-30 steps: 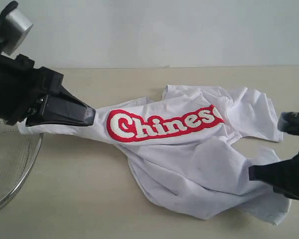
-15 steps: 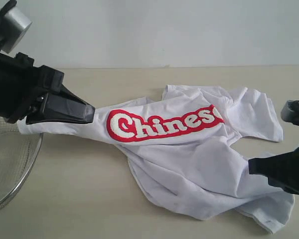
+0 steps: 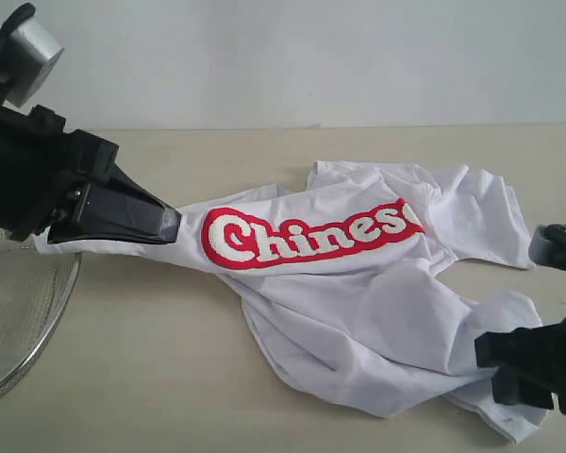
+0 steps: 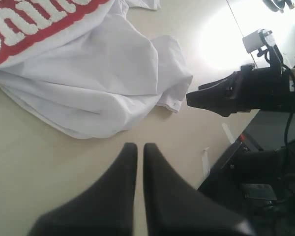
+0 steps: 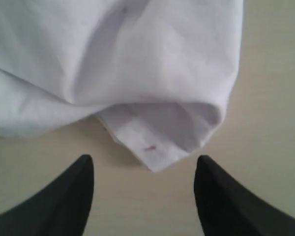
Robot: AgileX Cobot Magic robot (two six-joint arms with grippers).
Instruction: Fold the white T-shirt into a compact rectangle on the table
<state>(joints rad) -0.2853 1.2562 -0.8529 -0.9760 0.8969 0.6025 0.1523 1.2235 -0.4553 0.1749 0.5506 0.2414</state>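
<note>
Far L of the ext view: a round wire-mesh basket (image 3: 19, 321), only partly in frame, on the pale beige counter (image 3: 151, 377). Above it in the picture is the L gripper (image 3: 173, 224), black, pointing twd the middle of the scene. Its fingers (image 4: 118, 187) are pressed together w/ only a hairline seam btwn them. The L wrist view shows no cloth in that seam, just bare counter beyond the tips. In the ext view the tips overlap the shirt's L end, but whether they touch the fabric can't be told.

Centre to R: the white T-shirt (image 3: 358, 302) lies crumpled on the counter, not folded. A narrow, drawn-out part runs L and passes behind the L gripper, ending near the basket rim. The red band w/ white "Chines" lettering (image 3: 311, 236) faces up and slants across the chest; the next letter is lost in a crease. Most of the cloth is bunched in loose folds below and R of the lettering. Another part lies flatter twd the far R.

Near R corner: the R gripper (image 5: 143, 161), low over the counter. Its fingers (image 5: 73, 196) are spread wide, holding nothing. A doubled-over hem corner (image 5: 162, 137) of the shirt, w/ a tiny red mark, lies just ahead of the gap btwn the tips, clear of both.
</note>
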